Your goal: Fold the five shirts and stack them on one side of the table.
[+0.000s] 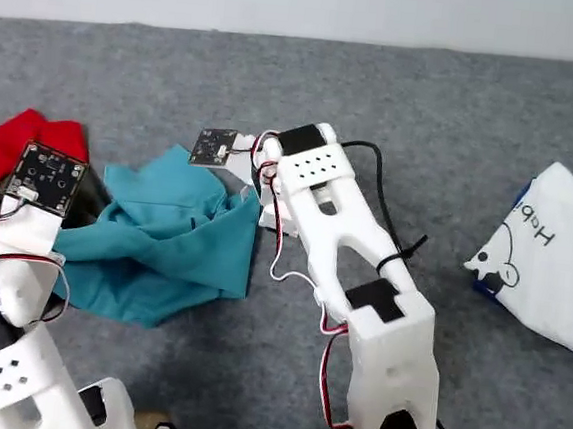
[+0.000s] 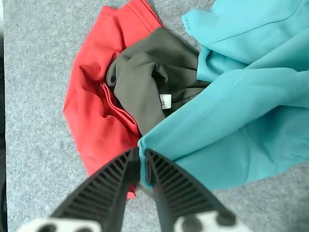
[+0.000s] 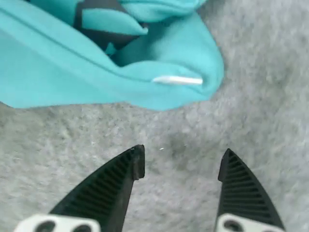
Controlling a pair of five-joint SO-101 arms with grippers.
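A crumpled teal shirt (image 1: 164,239) lies left of the table's centre, overlapping a dark shirt (image 2: 147,82) that rests on a red shirt (image 2: 89,96). My left gripper (image 2: 142,162) is shut on a corner of the teal shirt's (image 2: 241,121) hem, right where it meets the red one. My right gripper (image 3: 182,164) hangs open over bare grey table, just short of the teal shirt's (image 3: 96,72) edge, where a white tag (image 3: 177,80) shows. A folded white shirt (image 1: 554,253) with a dark drawing lies at the far right on something blue.
The grey felt table (image 1: 445,128) stretches wide and bare between the teal pile and the white shirt. The right arm (image 1: 336,219) reaches across the middle. The left arm's base (image 1: 12,371) stands at the near edge, a little left of the middle.
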